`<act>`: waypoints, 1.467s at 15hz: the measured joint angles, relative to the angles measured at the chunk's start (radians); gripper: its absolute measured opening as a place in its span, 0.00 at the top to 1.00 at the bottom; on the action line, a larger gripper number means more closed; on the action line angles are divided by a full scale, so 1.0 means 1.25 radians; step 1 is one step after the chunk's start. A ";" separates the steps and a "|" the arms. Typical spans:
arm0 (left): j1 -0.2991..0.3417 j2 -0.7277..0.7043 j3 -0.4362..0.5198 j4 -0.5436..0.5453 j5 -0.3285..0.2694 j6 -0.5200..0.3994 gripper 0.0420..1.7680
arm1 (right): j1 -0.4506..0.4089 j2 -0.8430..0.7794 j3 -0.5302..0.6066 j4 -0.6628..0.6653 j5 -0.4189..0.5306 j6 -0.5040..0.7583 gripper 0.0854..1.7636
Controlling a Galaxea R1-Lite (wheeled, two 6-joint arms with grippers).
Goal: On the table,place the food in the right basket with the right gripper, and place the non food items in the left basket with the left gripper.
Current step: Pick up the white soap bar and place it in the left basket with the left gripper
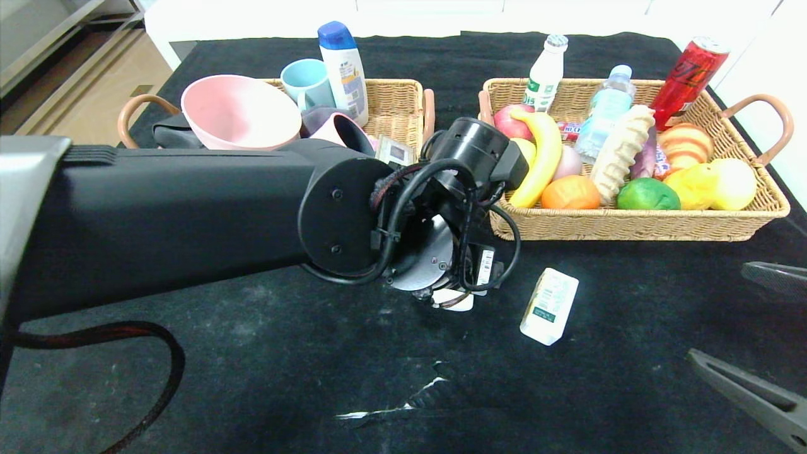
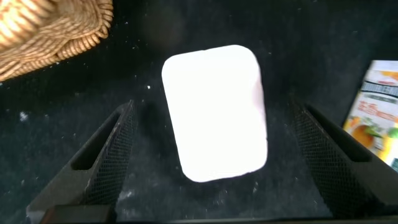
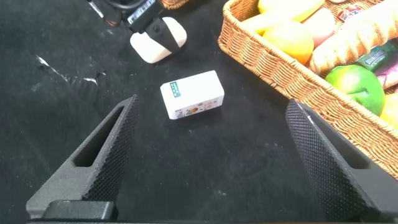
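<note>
the left black two-finger gripper (image 2: 211, 155) was poised, jaws released, straddling the plain white rounded bar (image 2: 214, 112) on the black-clothed desk (image 1: 252, 353); closing was judged next, then carriage to the tan wicker left basket (image 1: 394, 104) at eleven o'clock.

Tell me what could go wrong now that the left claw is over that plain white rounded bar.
The plain white rounded bar lies flat on the black cloth between the open left gripper fingers, so they may skid over its smooth rounded edges. The small white box with green print sits close by and could get nudged. The open right gripper waits near that box; both arms working here could collide.
</note>
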 joint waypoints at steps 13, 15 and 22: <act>-0.001 0.039 -0.027 0.010 0.004 0.004 0.28 | 0.000 -0.010 -0.001 0.000 0.000 0.000 0.03; -0.001 0.040 -0.026 0.010 0.005 0.004 0.40 | 0.000 -0.011 0.000 0.000 0.000 0.000 0.03; -0.001 0.044 -0.023 0.010 0.004 0.001 0.43 | 0.000 -0.010 0.001 0.001 0.000 0.000 0.03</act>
